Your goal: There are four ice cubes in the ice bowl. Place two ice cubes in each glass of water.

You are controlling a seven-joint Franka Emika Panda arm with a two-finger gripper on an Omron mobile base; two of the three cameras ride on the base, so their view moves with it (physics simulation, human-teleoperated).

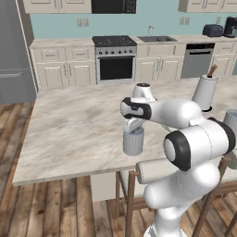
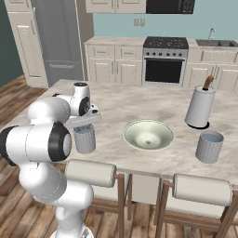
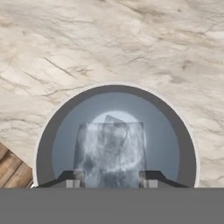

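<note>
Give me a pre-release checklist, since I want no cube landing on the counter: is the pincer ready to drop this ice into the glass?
1. Cube held: ok. The pincer grips an ice cube between its fingertips.
2. Over the opening: ok. In the hand view the cube sits inside the rim of the glass, looking straight down.
3. Room in the glass: cannot tell. A second pale cube shape seems to lie under the held one.
4. Glass upright: ok. It stands on the counter.
5. Bowl count: ok. The ice bowl shows no cubes left.
6. Other glass filled: cannot tell.
</note>
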